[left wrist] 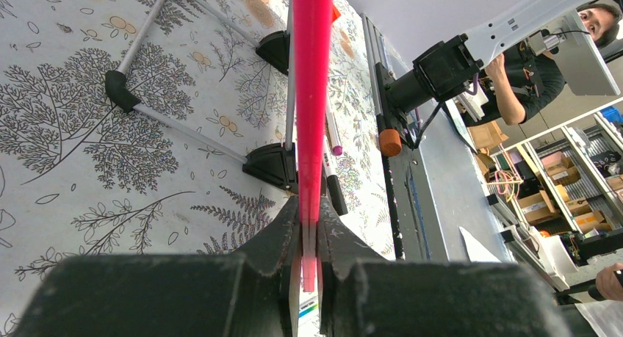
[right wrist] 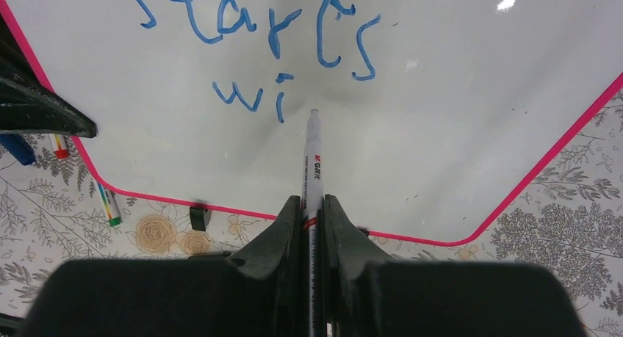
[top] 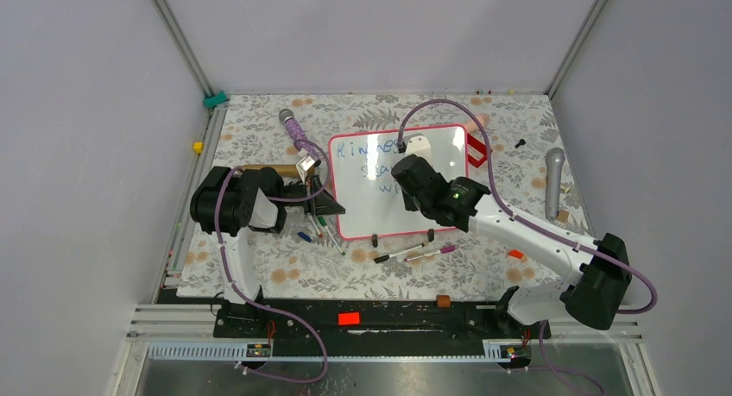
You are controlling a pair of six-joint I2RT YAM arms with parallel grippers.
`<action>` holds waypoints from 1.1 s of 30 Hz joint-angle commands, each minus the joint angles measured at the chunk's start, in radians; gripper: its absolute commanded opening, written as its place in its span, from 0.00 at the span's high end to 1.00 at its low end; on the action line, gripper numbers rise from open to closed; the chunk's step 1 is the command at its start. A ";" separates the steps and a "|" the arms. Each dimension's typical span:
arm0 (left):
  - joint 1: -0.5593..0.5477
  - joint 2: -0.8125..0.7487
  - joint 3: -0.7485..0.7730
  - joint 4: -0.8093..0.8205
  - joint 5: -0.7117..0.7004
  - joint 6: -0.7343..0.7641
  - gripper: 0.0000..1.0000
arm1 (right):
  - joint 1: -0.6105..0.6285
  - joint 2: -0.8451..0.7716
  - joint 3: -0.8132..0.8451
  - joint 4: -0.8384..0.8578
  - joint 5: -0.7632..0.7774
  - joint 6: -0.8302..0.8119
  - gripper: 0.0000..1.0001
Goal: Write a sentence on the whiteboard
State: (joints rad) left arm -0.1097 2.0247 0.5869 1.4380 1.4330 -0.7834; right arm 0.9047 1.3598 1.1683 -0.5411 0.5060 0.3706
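Right wrist: right hand (right wrist: 312,206) pinches marker (right wrist: 314,161) (maybe touching whiteboard (right wrist: 455,131)); left hand (left wrist: 310,221) pinches rim (left wrist: 312,95).

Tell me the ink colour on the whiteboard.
Blue ink on the whiteboard, clearest in right wrist view.

Left gripper (left wrist: 308,230) clamps whiteboard (top: 367,213) left rim; right gripper (right wrist: 312,206) with pen (right wrist: 314,161) hangs over its middle. Loose markers (top: 400,254) litter the near edge. Open passage right, toward microphone (top: 553,182).

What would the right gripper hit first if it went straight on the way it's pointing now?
The whiteboard: the marker shut in the right gripper points at bare white just right of the blue "wi". Its tip may already touch.
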 commanded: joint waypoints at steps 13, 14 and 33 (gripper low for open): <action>0.004 -0.010 -0.007 0.036 0.003 0.018 1.00 | -0.018 -0.031 0.016 -0.004 0.051 -0.017 1.00; 0.004 -0.010 -0.006 0.036 0.003 0.018 1.00 | -0.018 -0.031 0.016 -0.004 0.052 -0.018 1.00; 0.005 -0.010 -0.007 0.035 0.005 0.019 1.00 | -0.018 -0.006 0.047 -0.003 0.069 -0.024 1.00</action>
State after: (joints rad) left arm -0.1097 2.0247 0.5865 1.4380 1.4334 -0.7822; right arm 0.8951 1.3598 1.1706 -0.5423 0.5343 0.3553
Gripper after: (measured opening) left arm 0.080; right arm 0.155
